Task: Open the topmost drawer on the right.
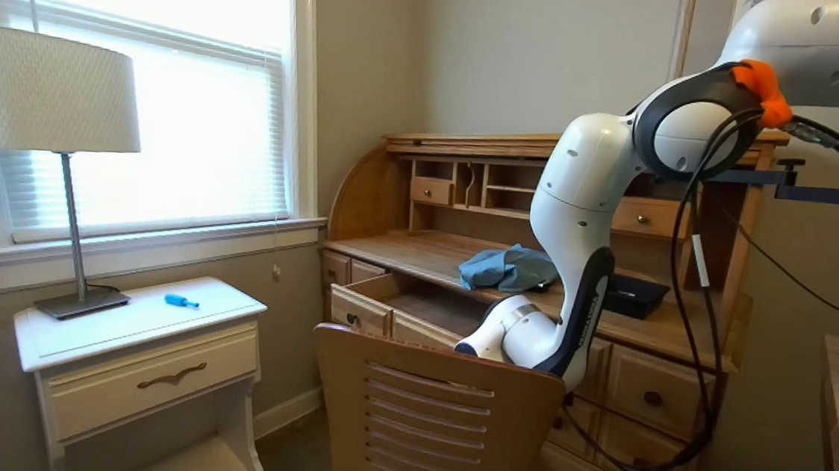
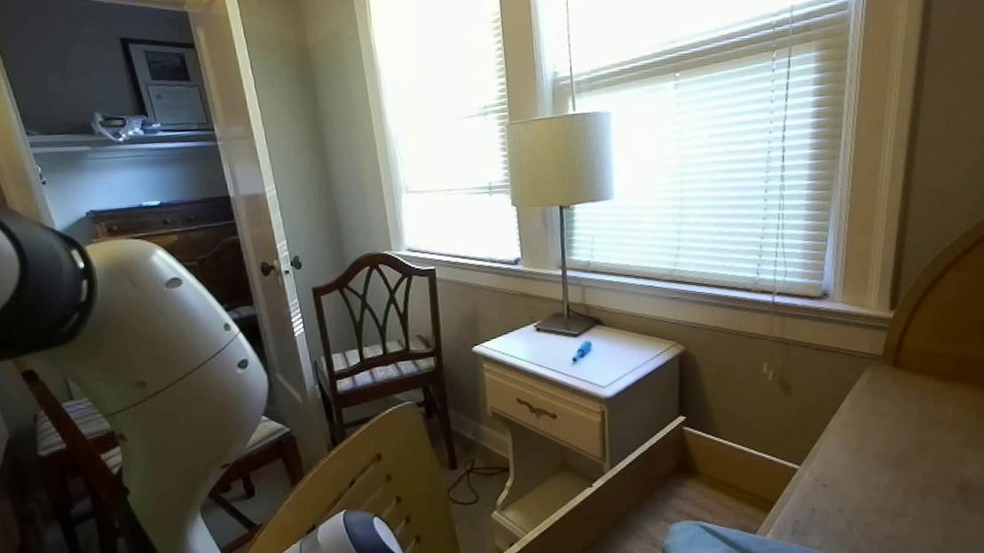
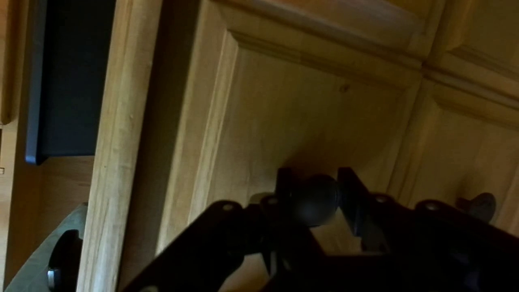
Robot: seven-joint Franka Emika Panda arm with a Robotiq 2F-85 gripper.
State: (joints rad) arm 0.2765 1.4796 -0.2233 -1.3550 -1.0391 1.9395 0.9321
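Honey-toned pine forms the drawer (image 3: 284,109), short and boxy, set in the desk (image 1: 419,244) directly under the overhanging edge of its top. In the wrist view it lies turned, its upper side toward the left-hand edge. Flat wooden borders run round the front, and inside them a bevelled moulding leads to a raised panel of plain yellow-brown. Faint grain marks the panel, with one small dark knot close to the moulding. The border nearest the desk top catches the most light; the wood around the pull (image 3: 316,205) falls into deep shade.

Round and dark, with a dull sheen on its face, the pull stands out from the front. The black gripper (image 3: 315,182) grasps it, a finger (image 3: 350,198) at each side and the pull filling the space between the two. Thin dark seams part the drawer from the fronts around it; the lower front (image 3: 458,134) has a similar pull of its own. Whether the drawer stands slightly out from them or sits flush, I cannot tell.

In an exterior view it belongs to the group of short fronts at the right of the wide drawer (image 1: 429,300), which is pulled out. There the arm (image 1: 581,173) reaches down behind the chair (image 1: 442,424), covering part of the drawer and leaving the gripper out of sight. Above, on the desk, lie a blue-grey cloth (image 1: 510,267) and a black tray (image 1: 635,296).
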